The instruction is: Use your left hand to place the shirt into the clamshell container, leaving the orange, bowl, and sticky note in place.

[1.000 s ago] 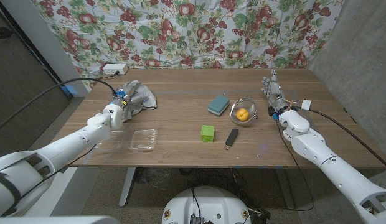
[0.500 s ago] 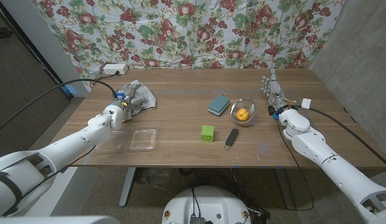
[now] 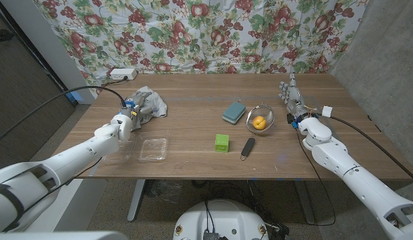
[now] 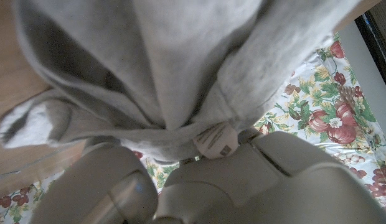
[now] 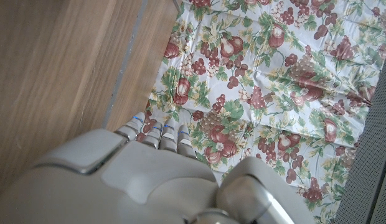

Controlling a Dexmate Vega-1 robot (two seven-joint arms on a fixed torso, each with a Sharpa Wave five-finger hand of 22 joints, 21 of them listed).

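Head view: left hand (image 3: 128, 112) sits at the near edge of the grey shirt (image 3: 148, 103), which lies crumpled toward the far left of the wooden table (image 3: 193, 140). Fingers are buried in the cloth; the left wrist view shows grey folds (image 4: 180, 68) bunched right against the hand (image 4: 243, 186), with a small white label (image 4: 216, 140) at the fold. Left hand is starting to close on the shirt. Whether the cloth is lifted off the table cannot be told.

Clear clamshell container (image 3: 153, 149) lies open, near the front edge, just beside the left forearm and apart from the shirt.

Orange (image 3: 259, 122) sits inside the wire bowl (image 3: 260, 119) at centre-right. Green sticky note block (image 3: 222, 143) is in front of the bowl, to its left. Teal sponge (image 3: 234, 112) is just left of the bowl; a dark oblong object (image 3: 248, 147) lies beside the sticky note.

Right hand (image 3: 292, 97) stands at the right side of the table, fingers extended away from the robot, holding nothing; right wrist view shows the fingertips (image 5: 157, 135) together, over the table edge.
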